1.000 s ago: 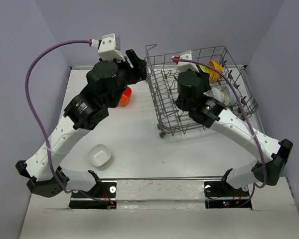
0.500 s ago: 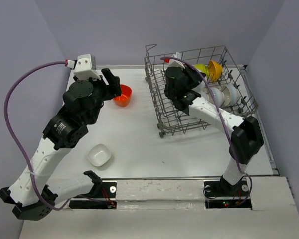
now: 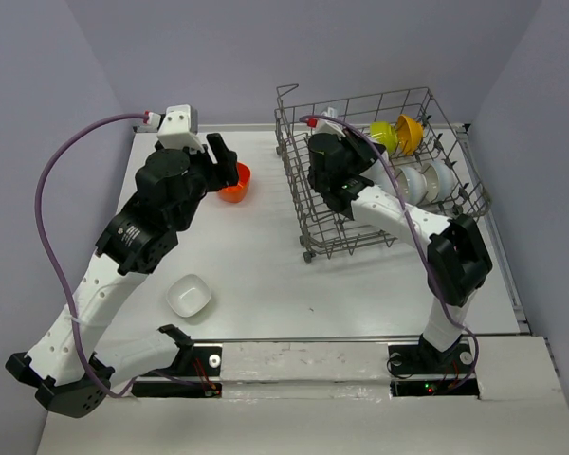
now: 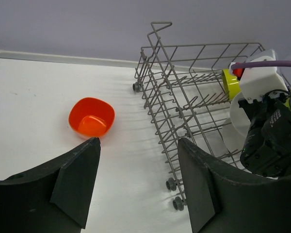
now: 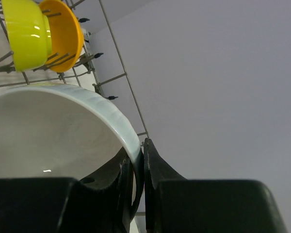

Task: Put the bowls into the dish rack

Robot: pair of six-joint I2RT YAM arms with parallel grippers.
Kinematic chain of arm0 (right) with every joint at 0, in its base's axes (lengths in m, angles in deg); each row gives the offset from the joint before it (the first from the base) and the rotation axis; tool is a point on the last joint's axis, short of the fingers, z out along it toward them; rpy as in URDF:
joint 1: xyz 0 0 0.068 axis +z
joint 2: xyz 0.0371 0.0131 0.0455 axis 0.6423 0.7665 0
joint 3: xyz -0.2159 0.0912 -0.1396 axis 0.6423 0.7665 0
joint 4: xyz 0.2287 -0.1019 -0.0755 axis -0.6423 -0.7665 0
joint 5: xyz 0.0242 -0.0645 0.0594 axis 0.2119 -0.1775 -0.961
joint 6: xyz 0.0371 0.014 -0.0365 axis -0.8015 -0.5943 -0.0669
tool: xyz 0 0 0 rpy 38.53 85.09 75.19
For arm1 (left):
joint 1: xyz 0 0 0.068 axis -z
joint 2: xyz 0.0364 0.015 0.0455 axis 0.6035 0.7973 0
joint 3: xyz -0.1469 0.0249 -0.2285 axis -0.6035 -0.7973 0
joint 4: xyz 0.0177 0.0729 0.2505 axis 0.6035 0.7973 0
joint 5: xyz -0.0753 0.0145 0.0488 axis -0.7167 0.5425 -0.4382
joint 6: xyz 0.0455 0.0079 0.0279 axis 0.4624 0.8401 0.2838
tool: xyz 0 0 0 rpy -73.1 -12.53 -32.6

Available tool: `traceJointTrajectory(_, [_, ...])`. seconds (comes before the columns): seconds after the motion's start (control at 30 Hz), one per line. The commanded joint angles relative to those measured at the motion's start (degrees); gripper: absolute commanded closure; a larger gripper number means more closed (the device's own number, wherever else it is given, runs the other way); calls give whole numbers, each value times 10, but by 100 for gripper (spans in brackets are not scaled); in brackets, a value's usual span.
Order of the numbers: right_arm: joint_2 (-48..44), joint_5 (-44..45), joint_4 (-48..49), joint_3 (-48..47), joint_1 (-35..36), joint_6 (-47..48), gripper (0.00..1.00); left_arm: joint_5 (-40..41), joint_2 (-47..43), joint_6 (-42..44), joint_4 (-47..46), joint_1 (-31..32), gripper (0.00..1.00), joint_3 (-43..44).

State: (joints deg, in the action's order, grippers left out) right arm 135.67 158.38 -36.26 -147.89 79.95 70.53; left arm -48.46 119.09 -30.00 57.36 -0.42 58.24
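White bench [image 3: 266, 275], lavender walls. Left tool [image 4: 138, 141] stands wide and empty, just short of the red-orange bowl [image 4: 91, 118]; next move, as judged: descend, straddle its rim, close. Right tool [image 5: 139, 155] pinches a white bowl [image 5: 53, 131] by its rim inside the dish rack [image 4: 160, 104], placement pending. Rack wall runs close on the right; open bench leftward. Second white bowl [image 3: 190, 296] waits near the arm bases.

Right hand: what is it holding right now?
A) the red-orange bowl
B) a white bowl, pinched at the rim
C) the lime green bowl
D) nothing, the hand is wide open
B: in the right wrist view the right hand is closed on the rim of a white bowl.
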Motion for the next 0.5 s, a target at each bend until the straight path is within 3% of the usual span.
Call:
traceJointTrajectory(0.0, [2, 16, 42, 15, 2, -6, 99, -12, -10, 9, -33, -5, 26, -4])
traceJointTrajectory(0.47, [14, 10, 31, 33, 2, -39, 99, -20, -8, 9, -33, -5, 26, -8])
